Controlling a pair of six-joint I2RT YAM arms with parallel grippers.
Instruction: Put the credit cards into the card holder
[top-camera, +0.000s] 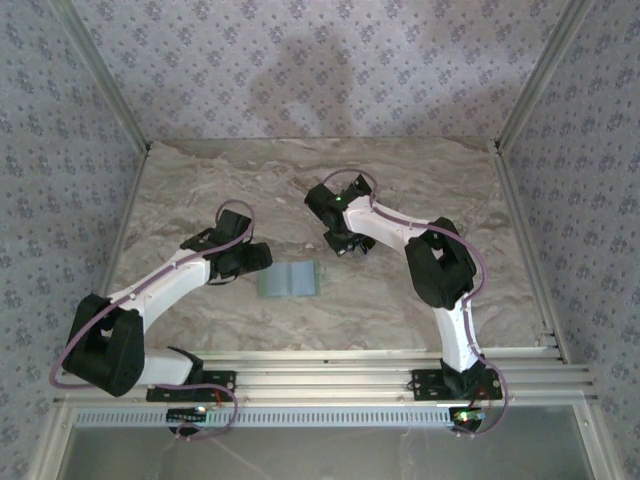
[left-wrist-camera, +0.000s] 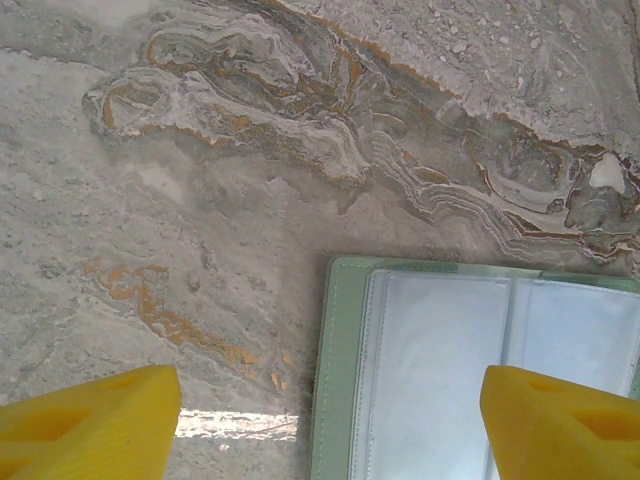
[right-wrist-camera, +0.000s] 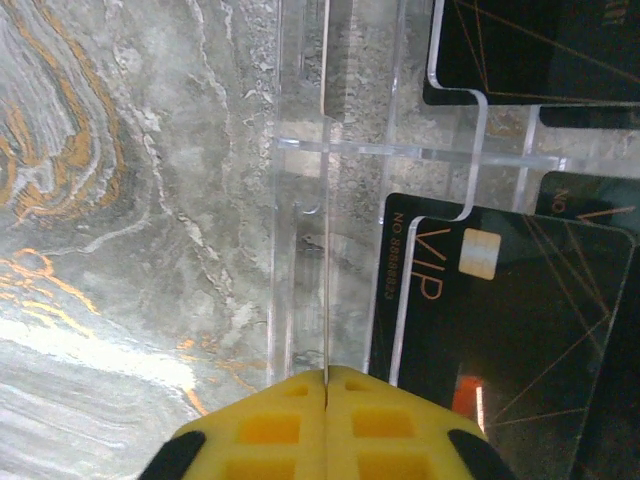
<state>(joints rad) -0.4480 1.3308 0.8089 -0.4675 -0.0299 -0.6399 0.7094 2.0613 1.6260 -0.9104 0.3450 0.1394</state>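
The card holder lies open and flat at the table's middle, pale green with clear sleeves inside. My left gripper hovers at its left edge, open, its yellow fingers straddling the holder's left half. Black credit cards marked VIP stand in a clear acrylic rack. My right gripper is down at that rack, shut on a thin sheet seen edge-on, apparently a clear panel of the rack itself.
More black cards sit in the rack's far slots. Marble tabletop spreads behind and left of the rack. Patterned walls and metal posts bound the table.
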